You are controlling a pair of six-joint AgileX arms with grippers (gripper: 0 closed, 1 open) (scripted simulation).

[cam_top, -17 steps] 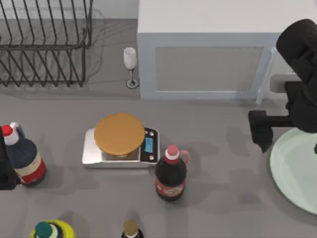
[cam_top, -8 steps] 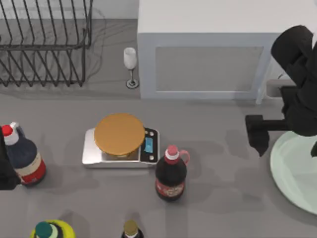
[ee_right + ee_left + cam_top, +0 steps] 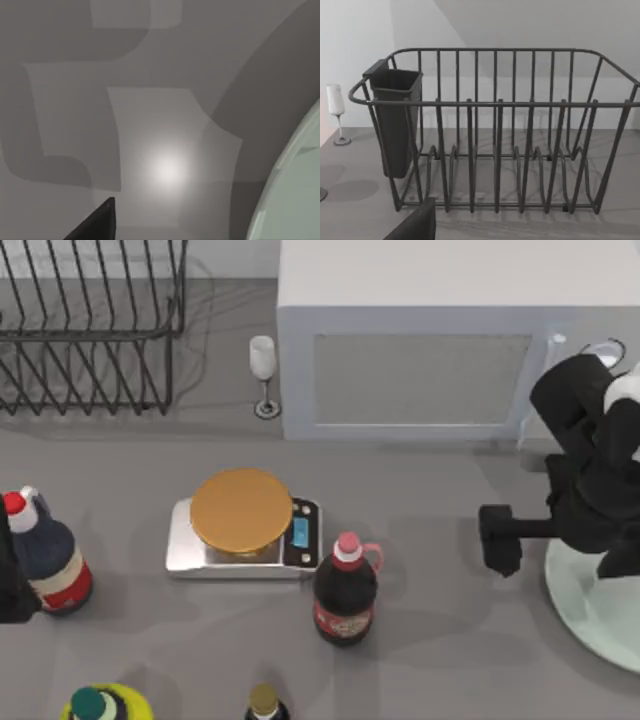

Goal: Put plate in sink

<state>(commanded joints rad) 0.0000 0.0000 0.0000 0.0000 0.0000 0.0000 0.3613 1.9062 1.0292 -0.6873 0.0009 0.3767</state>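
One plate (image 3: 590, 612) sits at the table's right edge, with the right gripper (image 3: 520, 538) hanging over its left rim; can't tell how its fingers stand. Four bottles (image 3: 344, 592), one scale (image 3: 243, 525), one wine glass (image 3: 262, 375), one dish rack (image 3: 90, 325), one microwave (image 3: 420, 340). No label is readable.

Even, soft light across my top view, nothing dim. The table (image 3: 430, 660) shows overlapping pale and dark shadow patches, so I read several lamps above. The dish rack (image 3: 90, 330) throws thin, curved line shadows toward the wine glass (image 3: 262, 370). The bottles drop soft blobs beside them. In my left wrist view the rack (image 3: 495, 135) stripes the table beneath it, and the wall behind grades from bright to grey. In my right wrist view a round bright glare spot sits on the table (image 3: 167, 167), ringed by hard-edged stepped shadows; the plate (image 3: 295, 190) edge looks crisp.
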